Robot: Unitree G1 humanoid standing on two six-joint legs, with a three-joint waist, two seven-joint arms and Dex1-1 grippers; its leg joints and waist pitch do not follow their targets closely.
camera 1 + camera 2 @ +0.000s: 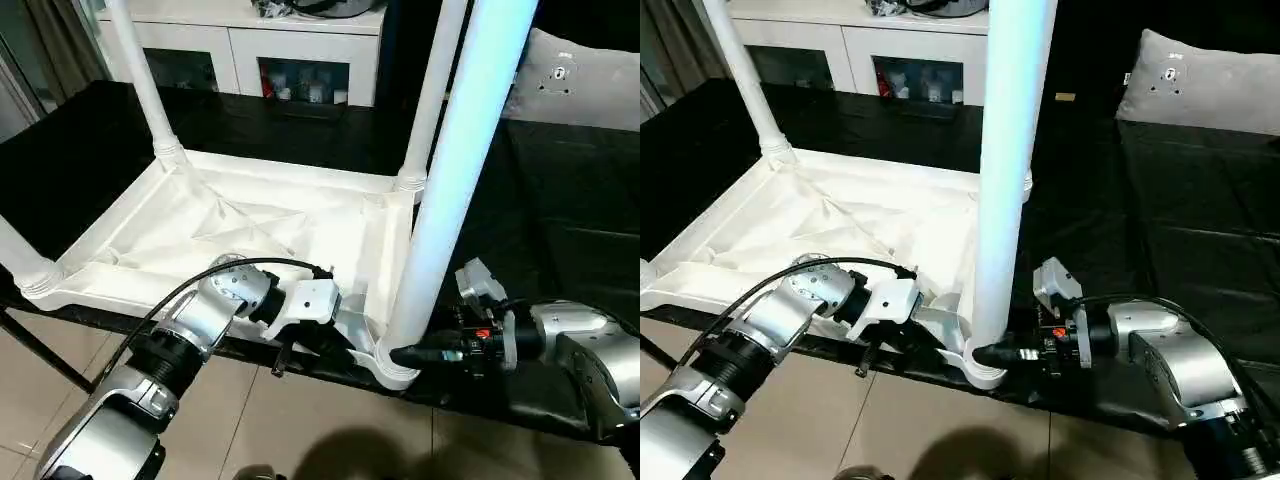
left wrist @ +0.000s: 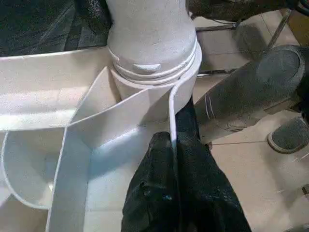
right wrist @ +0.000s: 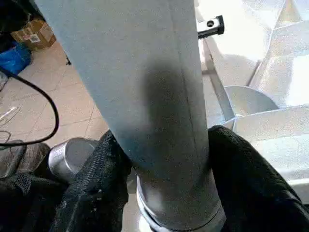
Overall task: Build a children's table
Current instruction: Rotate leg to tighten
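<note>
Table top [image 1: 250, 230]: white, lying upside down on a black-covered bench [image 1: 80, 150], ribbed underside facing up, near edge at the bench's near edge. Inverted, presumably so the corner sockets face up to take the legs.

Near-left leg [image 1: 15, 255]: seated in its corner socket at the far left of the picture, rising out of frame.

Far-left leg [image 1: 145, 85]: upright in its socket, collar visible at the base.

Left gripper [image 2: 171, 193]: at the near edge of the top, left of the near-right corner. In the left wrist view its two black fingers pinch the thin rim wall, one each side, just beside the socket. Closed on the top; judged to be steadying the top so it does not shift while the last leg is worked.

Far-right leg [image 1: 430, 100]: upright in its socket.

Near-right leg [image 1: 1005, 170]: upright, base in the near-right corner socket [image 1: 985, 375]. Collar looks close to the socket rim; whether it is fully home cannot be told.

Right gripper [image 3: 164, 174]: comes in from the right, low down. Fingers closed around the near-right leg just above its collar, one each side. A low hold likely gives best control for pressing or turning the base home.

Cabinet [image 1: 250, 50]: white, glass doors, far side beyond the bench.

Cushion [image 1: 1200, 85]: grey, far right.

Stage: all four legs stand in sockets; the fourth appears to be the one in hand.
</note>
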